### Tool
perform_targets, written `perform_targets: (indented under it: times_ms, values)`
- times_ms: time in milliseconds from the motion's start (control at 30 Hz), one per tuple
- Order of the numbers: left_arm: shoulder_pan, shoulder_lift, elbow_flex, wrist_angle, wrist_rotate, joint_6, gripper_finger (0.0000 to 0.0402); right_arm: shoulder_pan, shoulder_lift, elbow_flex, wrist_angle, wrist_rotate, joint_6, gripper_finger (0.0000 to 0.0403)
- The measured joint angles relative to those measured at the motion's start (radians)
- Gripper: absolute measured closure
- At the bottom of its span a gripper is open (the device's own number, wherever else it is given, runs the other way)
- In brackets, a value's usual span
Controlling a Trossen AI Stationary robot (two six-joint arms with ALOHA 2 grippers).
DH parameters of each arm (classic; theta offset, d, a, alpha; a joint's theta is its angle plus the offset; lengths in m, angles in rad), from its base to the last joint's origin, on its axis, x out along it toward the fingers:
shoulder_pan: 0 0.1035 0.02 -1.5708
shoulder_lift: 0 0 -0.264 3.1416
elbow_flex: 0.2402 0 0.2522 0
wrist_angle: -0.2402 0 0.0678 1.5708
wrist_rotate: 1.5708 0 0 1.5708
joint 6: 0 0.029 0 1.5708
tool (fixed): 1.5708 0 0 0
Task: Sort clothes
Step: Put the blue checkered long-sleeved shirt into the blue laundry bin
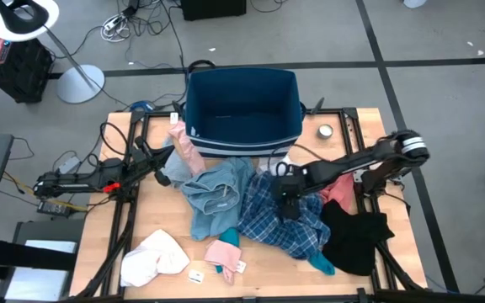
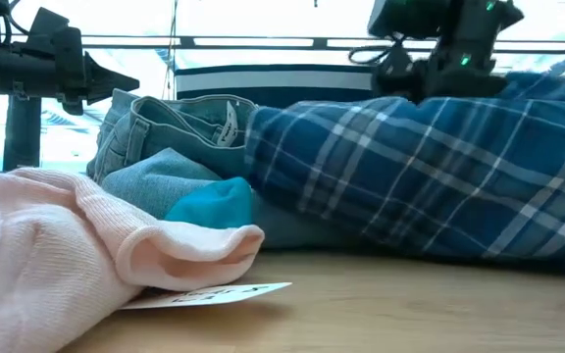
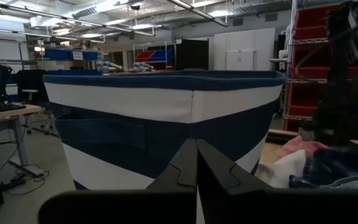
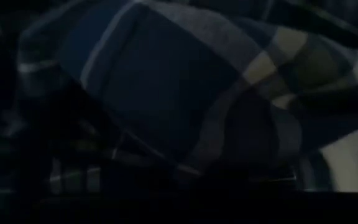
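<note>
Clothes lie heaped in front of the dark blue bin [image 1: 242, 105]. They are a blue plaid garment [image 1: 280, 220], a light blue-grey one [image 1: 215, 192], a black one [image 1: 356, 236], a white one [image 1: 152, 257], a pink one [image 1: 223, 252], a teal one [image 1: 318, 263] and a salmon-red one [image 1: 340, 190]. Another pink piece [image 1: 183, 145] leans against the bin's front wall. My right gripper [image 1: 286, 209] is down in the plaid garment [image 4: 166, 93], which fills its wrist view. My left gripper [image 3: 196, 163] is shut and empty, hovering left of the heap [image 1: 168, 154] and facing the bin [image 3: 166, 106].
A small round tin [image 1: 325, 131] stands right of the bin. A white paper tag [image 2: 204, 294] lies under the near pink garment [image 2: 67, 245]. Bare wood shows along the table's near edge [image 1: 183, 290]. Metal frame rails [image 1: 125, 227] run along both table sides.
</note>
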Motion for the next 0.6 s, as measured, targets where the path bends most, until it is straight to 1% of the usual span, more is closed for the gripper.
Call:
perform_targets:
  times_ms: [233, 433, 600]
  values:
    - [0.0, 0.0, 0.0, 0.0, 0.0, 0.0, 0.0397, 0.013, -0.202, 0.0, -0.114, 0.07, 0.061, 0.039]
    - [0.0, 0.0, 0.0, 0.0, 0.0, 0.0, 0.0397, 0.027, -0.355, 0.0, -0.15, 0.159, 0.082, 0.039]
    - [0.0, 0.0, 0.0, 0.0, 0.0, 0.0, 0.0397, 0.028, -0.451, 0.0, -0.15, 0.185, 0.107, 0.039]
